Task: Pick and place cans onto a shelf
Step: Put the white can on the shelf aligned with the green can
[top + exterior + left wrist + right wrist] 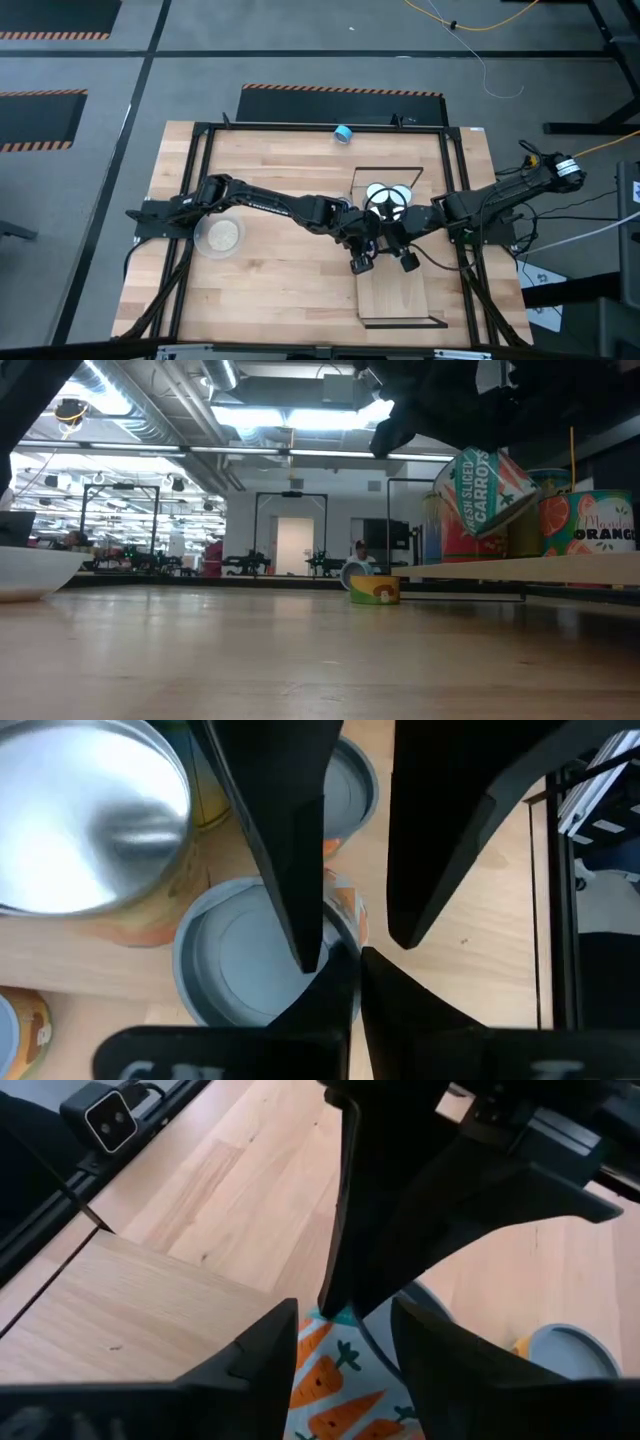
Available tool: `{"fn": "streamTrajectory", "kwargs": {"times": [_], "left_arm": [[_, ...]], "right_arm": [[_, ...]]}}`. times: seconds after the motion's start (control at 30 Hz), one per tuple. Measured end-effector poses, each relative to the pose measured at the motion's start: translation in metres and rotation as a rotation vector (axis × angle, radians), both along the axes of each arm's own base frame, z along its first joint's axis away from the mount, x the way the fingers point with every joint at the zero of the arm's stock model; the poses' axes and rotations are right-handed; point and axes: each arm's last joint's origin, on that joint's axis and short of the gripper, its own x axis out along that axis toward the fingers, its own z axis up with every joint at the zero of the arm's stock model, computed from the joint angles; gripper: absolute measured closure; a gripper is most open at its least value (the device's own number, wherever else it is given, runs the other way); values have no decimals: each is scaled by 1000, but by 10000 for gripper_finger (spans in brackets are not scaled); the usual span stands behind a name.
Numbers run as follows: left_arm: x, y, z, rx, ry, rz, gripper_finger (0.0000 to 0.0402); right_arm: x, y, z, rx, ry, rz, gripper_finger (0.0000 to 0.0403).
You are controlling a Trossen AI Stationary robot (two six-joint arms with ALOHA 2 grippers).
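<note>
The left gripper is clenched on the rim of the carrot can, holding it tilted in the air. The right gripper has its fingers spread apart, and the carrot can hangs tilted between them, at the cluster of cans. One more can stands on the table, well apart from both grippers.
</note>
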Motion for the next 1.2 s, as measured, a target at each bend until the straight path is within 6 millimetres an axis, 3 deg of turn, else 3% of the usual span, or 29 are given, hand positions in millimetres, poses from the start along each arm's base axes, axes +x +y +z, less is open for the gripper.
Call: {"fn": "streamTrajectory", "kwargs": {"times": [0.23, 0.77, 1.2], "left_arm": [[0, -1, 0, -5, 3, -5, 397], [0, -1, 0, 6, -4, -6, 393], [0, 0, 0, 1, -4, 1, 391]], "right_arm": [[1, 1, -1, 9, 11, 25, 249], [0, 1, -2, 22, 23, 27, 391], [0, 1, -3, 16, 26, 26, 400]]}}
